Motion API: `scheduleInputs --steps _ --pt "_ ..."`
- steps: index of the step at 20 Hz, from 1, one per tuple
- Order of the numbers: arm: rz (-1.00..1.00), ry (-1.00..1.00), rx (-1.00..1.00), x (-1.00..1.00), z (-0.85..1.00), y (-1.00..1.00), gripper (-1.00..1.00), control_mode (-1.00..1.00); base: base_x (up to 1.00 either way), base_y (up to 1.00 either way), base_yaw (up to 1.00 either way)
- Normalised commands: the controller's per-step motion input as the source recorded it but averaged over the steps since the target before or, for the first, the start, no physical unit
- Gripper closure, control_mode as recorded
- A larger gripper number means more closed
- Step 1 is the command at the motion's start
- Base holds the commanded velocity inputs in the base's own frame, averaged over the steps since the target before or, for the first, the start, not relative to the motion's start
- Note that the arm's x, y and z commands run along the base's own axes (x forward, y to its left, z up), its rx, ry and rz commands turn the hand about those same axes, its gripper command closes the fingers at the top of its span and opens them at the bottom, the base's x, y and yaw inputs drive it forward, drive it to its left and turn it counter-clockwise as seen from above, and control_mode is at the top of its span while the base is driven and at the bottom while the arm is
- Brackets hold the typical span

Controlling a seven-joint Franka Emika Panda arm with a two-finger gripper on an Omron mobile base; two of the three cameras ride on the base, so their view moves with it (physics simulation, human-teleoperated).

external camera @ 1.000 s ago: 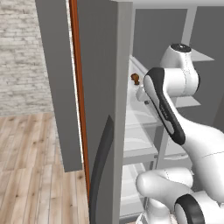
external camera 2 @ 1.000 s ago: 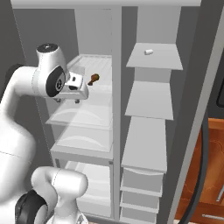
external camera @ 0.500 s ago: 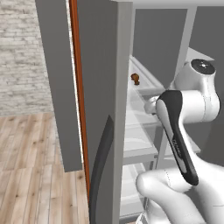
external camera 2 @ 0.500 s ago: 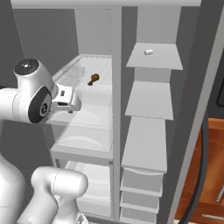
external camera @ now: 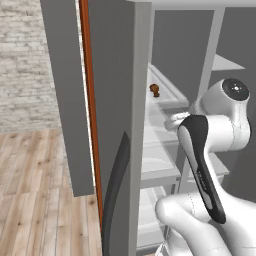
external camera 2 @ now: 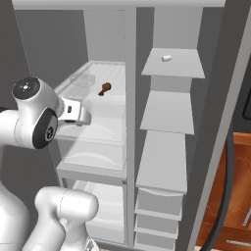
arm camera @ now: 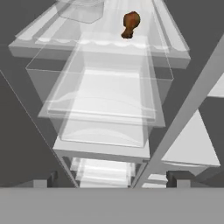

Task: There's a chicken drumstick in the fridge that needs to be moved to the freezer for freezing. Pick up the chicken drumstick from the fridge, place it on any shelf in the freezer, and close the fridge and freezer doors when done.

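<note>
The chicken drumstick (external camera 2: 104,88) (external camera: 154,90) (arm camera: 130,23) lies on the top glass shelf of the fridge (external camera 2: 93,147), near the shelf's front edge. My gripper (arm camera: 113,181) is open, with its fingertips (arm camera: 46,181) far apart and nothing between them. It hangs in front of the fridge, below the drumstick and back from it, looking down over the translucent drawers. The freezer (external camera 2: 169,147) stands open on the right with its flat pale-grey shelf (external camera 2: 171,110) boards. Both doors are open: the fridge door (external camera: 115,100) on the left, the freezer door (external camera 2: 228,112) on the right.
A clear container (external camera 2: 83,80) (arm camera: 81,8) stands to the left of the drumstick on the same glass shelf. A small white thing (external camera 2: 166,58) lies on the top freezer shelf. A vertical divider (external camera 2: 130,122) separates the compartments. A wooden cabinet (external camera 2: 238,196) lies beyond the freezer door.
The hand has drawn back and down from the drumstick's shelf, and its jaws have stayed open. The drumstick has stayed where it lay.
</note>
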Motion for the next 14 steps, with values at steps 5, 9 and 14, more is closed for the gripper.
scheduleInputs --steps 5,9,14 --pt "0.00 -0.10 0.03 0.22 0.34 -0.01 -1.00 -1.00 0.00 0.00 0.00" --pt "0.00 -0.04 0.02 0.36 0.23 0.00 -1.00 -1.00 0.00 0.00 0.00" --pt "0.00 0.00 0.00 0.40 0.18 0.00 -1.00 -1.00 0.00 0.00 0.00"
